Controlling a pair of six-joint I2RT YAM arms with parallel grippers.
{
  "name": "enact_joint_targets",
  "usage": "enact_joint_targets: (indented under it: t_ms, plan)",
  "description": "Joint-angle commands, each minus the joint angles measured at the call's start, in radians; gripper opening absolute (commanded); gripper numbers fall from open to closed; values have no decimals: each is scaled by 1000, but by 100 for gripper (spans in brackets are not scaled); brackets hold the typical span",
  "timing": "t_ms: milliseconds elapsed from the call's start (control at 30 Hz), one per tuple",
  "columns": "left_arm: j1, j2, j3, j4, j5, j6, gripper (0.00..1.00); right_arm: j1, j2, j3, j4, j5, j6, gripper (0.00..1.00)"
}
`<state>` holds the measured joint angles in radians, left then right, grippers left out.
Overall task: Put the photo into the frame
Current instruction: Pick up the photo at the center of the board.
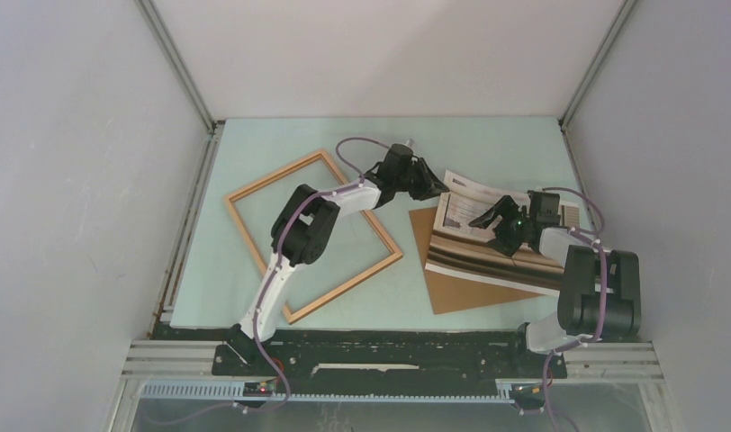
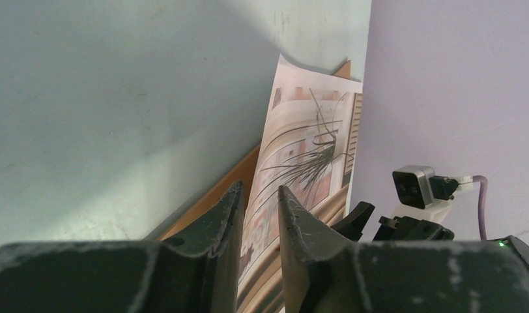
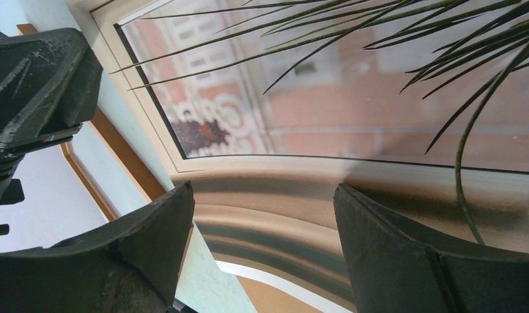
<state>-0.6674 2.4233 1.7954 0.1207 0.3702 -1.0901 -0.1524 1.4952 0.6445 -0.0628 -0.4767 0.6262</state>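
Pale green tabletop [image 1: 488, 144] lying between plain grey-white walls [image 1: 74, 180], metal struts [image 1: 176, 63] running up both back corners, soft light falling across it

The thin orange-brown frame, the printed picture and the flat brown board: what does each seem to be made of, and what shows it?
Thin orange-brown rectangular frame: probably wood, smooth and matt; stiff narrow bars, even tan colour.
Printed rectangular picture: paper, perhaps slightly glossy; one edge bends upward.
Flat brown board beneath it: hardboard or card, matt; uniform brown, lies flat.
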Motion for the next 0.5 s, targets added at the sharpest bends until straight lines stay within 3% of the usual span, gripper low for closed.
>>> enact_joint_targets:
  t_ms: [0,300,467]
  plan:
    - [-7,22,87,22,13,11,27,7,14,6,-26,48,-24,87]
    - [-6,70,156,-16,27,23,17,7,13,6,-29,49,-26,87]
    - [-7,74,171,-38,17,39,20,7,13,6,-29,49,-26,87]
